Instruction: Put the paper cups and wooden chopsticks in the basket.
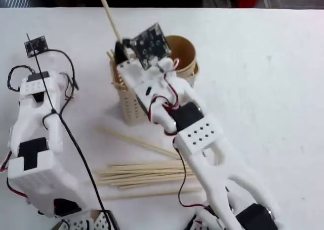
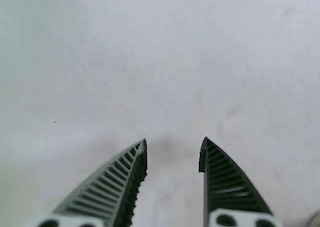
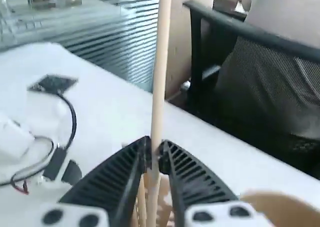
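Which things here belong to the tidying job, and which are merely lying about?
Job: basket, paper cup, loose chopsticks on the table, held chopstick in the right gripper.
Lying about: black chair, window blinds.

The table (image 1: 273, 63) is plain white. The basket (image 1: 130, 108) is cream with a grid of small slots, and the cup (image 1: 186, 51) inside it is tan. The chopsticks (image 1: 142, 174) near the basket are pale wood. The left arm (image 1: 35, 133) and right arm (image 1: 202, 139) are white with black blocks and red and black wires (image 1: 167, 96). The left gripper (image 2: 175, 142) is ribbed grey-green. The right gripper (image 3: 155, 147) is ribbed black, and the held chopstick (image 3: 161, 62) is pale.
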You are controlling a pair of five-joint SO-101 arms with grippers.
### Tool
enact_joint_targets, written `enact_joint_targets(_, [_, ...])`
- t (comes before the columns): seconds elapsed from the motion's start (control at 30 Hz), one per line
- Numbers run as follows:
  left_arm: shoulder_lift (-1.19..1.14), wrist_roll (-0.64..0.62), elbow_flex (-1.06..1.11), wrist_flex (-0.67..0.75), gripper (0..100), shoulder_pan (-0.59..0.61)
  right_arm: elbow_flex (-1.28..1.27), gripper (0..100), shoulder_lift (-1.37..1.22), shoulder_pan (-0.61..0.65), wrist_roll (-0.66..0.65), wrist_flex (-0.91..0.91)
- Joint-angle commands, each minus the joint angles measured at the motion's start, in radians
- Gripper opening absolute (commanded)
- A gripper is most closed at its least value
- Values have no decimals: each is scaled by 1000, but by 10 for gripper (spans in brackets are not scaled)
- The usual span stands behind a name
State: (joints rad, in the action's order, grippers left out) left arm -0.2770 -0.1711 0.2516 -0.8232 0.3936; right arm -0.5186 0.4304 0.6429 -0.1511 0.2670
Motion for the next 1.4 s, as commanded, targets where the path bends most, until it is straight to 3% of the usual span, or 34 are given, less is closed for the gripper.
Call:
enact_joint_targets(0.0, [7, -3, -9, 17, 185, 2, -49, 18, 91, -2, 11, -28])
enact_joint_targets(0.17, [7, -3, -9, 17, 185, 2, -64, 32, 182, -2, 6, 53])
enact_joint_targets(0.4, [7, 43, -5, 17, 185, -8, -64, 265, 285, 19, 6, 228])
enact_joint_targets(0.53, [7, 41, -3, 17, 185, -8, -66, 265, 346, 12, 5, 302])
enact_joint_targets(0.63, [7, 40, -3, 17, 185, -7, -52, 218, 420, 12, -2, 492])
enact_joint_targets(0.77, [7, 41, -3, 17, 185, -7, -38, 115, 444, 84, -167, 766])
enact_joint_targets(1.0, [7, 41, -8, 18, 185, -7, -68, 170, 306, 213, -308, 997])
enact_joint_targets(1.13, [7, 43, -5, 18, 185, -7, -115, 173, 160, 272, -321, 949])
enact_joint_targets(1.37, [7, 43, -5, 18, 185, -7, -259, 173, -101, 278, -330, 665])
